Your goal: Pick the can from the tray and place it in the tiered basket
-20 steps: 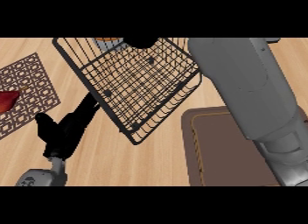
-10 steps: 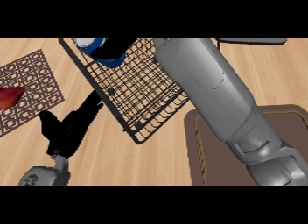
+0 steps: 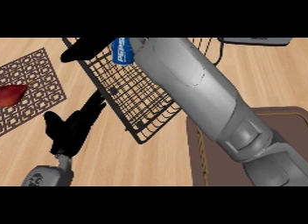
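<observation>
One can, blue, over the basket; right robot hand partly hidden, grip untellable, probably holding. Lower can upright before release. Left robot hand open, idle.

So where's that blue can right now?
The blue can is near the top of the head view, left of centre, over the wire basket, against the upper end of the robot's grey right forearm.

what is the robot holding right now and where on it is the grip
Most likely the blue can, over the wire basket. Only part of the right hand shows, so the hold's place cannot be told. The left hand holds nothing, fingers straight.
</observation>
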Robot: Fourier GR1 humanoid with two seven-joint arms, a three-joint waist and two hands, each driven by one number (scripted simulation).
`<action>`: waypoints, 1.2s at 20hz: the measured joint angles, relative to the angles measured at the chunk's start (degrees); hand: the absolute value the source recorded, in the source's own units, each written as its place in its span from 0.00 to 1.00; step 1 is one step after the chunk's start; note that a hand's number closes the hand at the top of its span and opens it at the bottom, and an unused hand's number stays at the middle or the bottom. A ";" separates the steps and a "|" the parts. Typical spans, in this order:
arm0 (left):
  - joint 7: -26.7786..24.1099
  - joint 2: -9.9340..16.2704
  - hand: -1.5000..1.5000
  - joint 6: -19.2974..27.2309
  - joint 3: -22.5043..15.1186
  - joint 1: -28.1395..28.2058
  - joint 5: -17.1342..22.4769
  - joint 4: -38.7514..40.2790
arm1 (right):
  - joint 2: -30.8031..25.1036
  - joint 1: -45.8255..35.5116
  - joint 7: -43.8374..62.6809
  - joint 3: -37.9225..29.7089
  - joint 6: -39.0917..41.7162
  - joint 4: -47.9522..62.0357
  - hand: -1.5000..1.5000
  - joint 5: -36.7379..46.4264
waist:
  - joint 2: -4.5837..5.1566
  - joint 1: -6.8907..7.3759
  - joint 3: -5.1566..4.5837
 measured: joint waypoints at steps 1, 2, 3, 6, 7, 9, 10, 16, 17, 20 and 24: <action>0.36 0.23 0.50 -0.07 0.37 -0.13 0.12 0.09 | 0.02 -0.57 -0.42 0.29 -1.82 0.24 0.00 -0.49 | -0.05 -0.24 -0.02; -0.06 0.32 0.50 -0.25 0.47 0.21 0.08 0.05 | 0.03 -1.18 -0.91 0.14 -3.48 0.84 0.00 -0.54 | -0.10 -0.51 -0.01; 0.03 0.45 0.50 -0.31 0.65 0.59 0.16 -0.24 | 0.03 -1.69 -1.11 0.00 -5.26 1.23 0.00 -0.84 | -0.15 -0.72 -0.02; 0.57 0.95 0.50 -0.33 1.61 1.45 0.52 -0.82 | -0.33 -2.38 -0.68 -3.13 -8.36 3.05 0.00 -2.22 | -0.25 -1.54 0.05; 0.39 0.95 0.50 -0.34 1.91 1.47 0.57 -0.58 | -0.67 -1.98 -0.33 -4.12 -8.79 3.34 0.00 -2.72 | -0.30 -2.02 0.09; 0.27 1.10 0.50 0.13 2.14 2.27 -0.04 -1.06 | -2.43 -1.46 0.47 -5.87 -9.08 4.08 0.00 -3.29 | -0.41 -2.56 0.17; 0.58 0.99 0.50 0.44 2.13 2.54 -0.24 -1.40 | -3.55 -1.28 1.16 -6.39 -8.98 4.38 0.00 -3.28 | -0.48 -2.79 0.19; 1.72 1.31 0.50 -0.12 3.27 2.87 0.62 -1.95 | -14.46 4.19 0.35 -9.13 1.35 3.36 0.00 -4.80 | -0.56 -3.96 0.16; 2.00 1.14 0.50 0.19 3.29 2.93 0.47 -2.06 | -16.34 5.27 0.08 -9.44 3.79 2.91 0.00 -5.16 | -0.61 -4.13 0.20; 1.25 1.12 0.50 0.00 3.62 3.75 0.50 -2.42 | -22.85 8.82 -1.27 -10.54 13.14 1.71 0.00 -6.84 | -0.68 -4.58 0.22; 1.68 1.25 0.50 -0.45 3.81 3.41 0.63 -2.54 | -31.92 12.80 -4.66 -12.73 25.72 2.28 0.00 -8.85 | -0.49 -4.49 0.15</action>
